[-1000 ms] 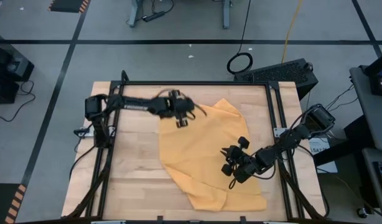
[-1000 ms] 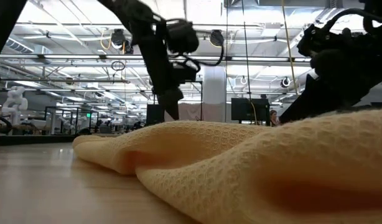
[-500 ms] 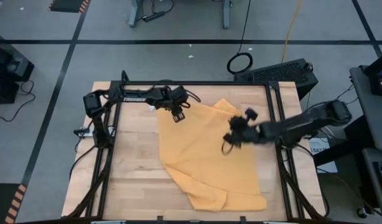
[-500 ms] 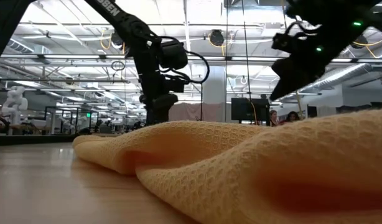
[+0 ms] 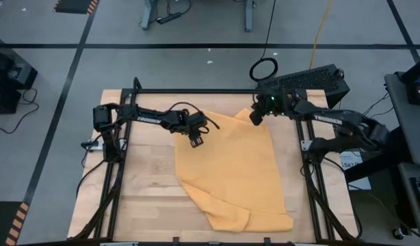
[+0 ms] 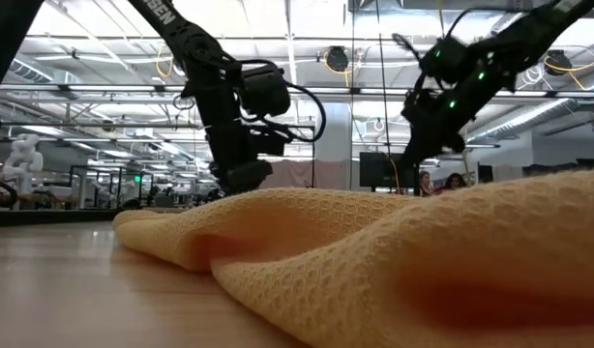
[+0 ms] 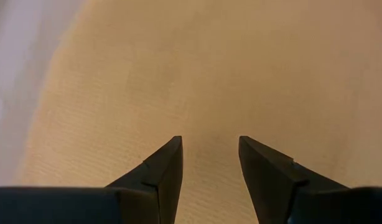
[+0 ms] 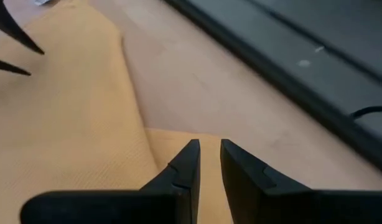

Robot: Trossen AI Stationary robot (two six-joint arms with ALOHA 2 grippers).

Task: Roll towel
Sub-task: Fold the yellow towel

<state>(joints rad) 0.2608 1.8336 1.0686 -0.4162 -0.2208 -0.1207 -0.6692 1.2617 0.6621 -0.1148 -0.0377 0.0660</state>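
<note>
The towel [image 5: 230,171] lay rumpled across the desk [image 5: 145,184]. My left pincer [image 5: 195,141] hovered apart over its far left edge, my right pincer [image 5: 254,117], nearly together and empty, over the far corner, ready to straighten it.

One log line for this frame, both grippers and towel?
towel: unrolled, rumpled | left gripper: open, over far-left edge | right gripper: nearly shut, empty, above far corner

My two dark arms
Black jointed links, looped cables, white lettering (green lights on my right arm [image 5: 312,117]).
</note>
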